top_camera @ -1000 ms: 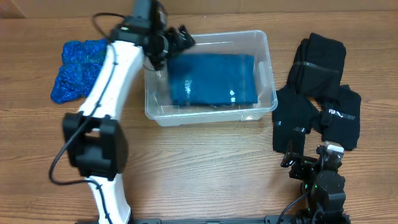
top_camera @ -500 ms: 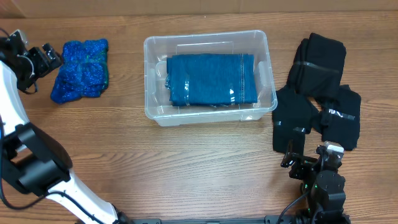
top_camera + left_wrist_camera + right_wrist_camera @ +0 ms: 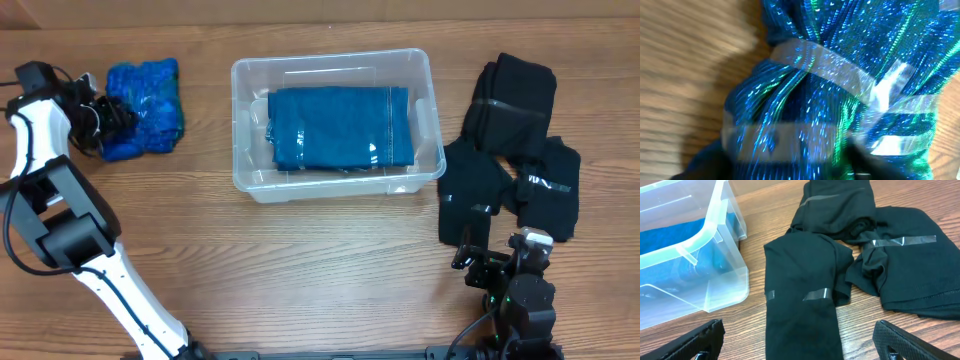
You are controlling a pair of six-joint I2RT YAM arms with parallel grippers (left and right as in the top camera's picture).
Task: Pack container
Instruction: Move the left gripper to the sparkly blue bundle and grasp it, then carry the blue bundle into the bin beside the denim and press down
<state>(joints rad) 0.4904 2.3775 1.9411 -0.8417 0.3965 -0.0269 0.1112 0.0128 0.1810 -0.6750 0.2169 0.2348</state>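
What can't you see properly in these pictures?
- The left pincer: in the overhead view it is too small and dark beside the sparkly blue bundle to tell open or shut. Its wrist view is blurred, with the fingers just dark blurs at the bottom edge.
- The container: overhead, its bottom is hidden under the folded blue cloth.
- The black clothes: in the right wrist view they are cut off by the right edge.

Wood table (image 3: 320, 260): container (image 3: 330, 187), blue bundle (image 3: 150, 110), black garments (image 3: 515, 150).

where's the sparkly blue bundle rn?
The sparkly blue bundle lies far left in the overhead view, left of the container, with the left claw at its left edge.
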